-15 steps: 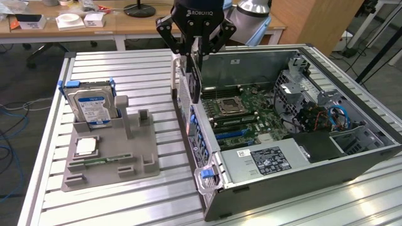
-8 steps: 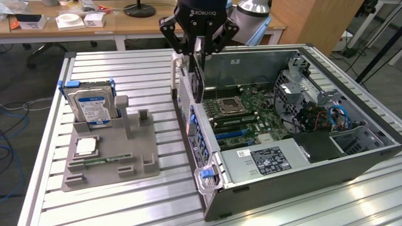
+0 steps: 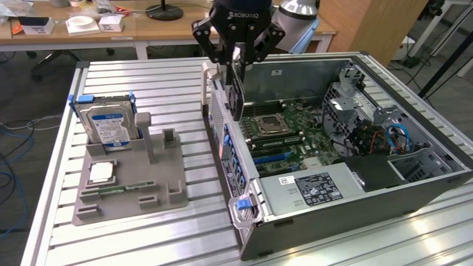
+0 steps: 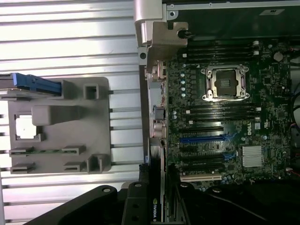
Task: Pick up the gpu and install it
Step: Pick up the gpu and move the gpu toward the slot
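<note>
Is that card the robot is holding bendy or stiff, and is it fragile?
Probably stiff: the gpu hangs straight from the gripper, with no sag. Likely fragile: it looks thin, seen edge-on. Gripped at its top edge, it could twist if bumped.

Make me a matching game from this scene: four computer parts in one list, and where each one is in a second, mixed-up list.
Parts:
1. gpu
2. hard drive
3. memory stick
4. processor socket

Places:
A. standing upright in the grey holder
B. inside the open computer case
C. clamped in the gripper
D. on its long edge in the slots of the grey holder

Pairs: 1-C, 2-A, 3-D, 4-B
</note>
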### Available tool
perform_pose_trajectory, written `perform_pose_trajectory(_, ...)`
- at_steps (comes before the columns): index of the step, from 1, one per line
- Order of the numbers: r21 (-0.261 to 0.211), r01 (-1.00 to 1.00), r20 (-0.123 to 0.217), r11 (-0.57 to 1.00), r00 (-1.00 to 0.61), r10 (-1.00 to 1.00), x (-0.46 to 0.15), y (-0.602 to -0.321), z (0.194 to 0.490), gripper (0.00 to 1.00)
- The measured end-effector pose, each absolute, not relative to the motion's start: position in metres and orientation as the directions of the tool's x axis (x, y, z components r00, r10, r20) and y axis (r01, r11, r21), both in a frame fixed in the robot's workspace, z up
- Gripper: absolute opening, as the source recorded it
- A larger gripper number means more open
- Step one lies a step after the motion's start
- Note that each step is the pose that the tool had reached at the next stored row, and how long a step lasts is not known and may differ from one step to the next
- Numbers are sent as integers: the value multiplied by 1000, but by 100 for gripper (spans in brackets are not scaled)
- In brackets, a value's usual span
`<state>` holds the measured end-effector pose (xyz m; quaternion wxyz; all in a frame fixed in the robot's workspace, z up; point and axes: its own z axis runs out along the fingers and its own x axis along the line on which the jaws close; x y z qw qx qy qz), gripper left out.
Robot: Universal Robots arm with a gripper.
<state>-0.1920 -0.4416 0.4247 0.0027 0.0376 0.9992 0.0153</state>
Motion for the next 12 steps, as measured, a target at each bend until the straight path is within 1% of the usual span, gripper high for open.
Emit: perform_pose_trajectory(12, 31, 75, -4, 997, -997, 75, -184, -442, 425, 26)
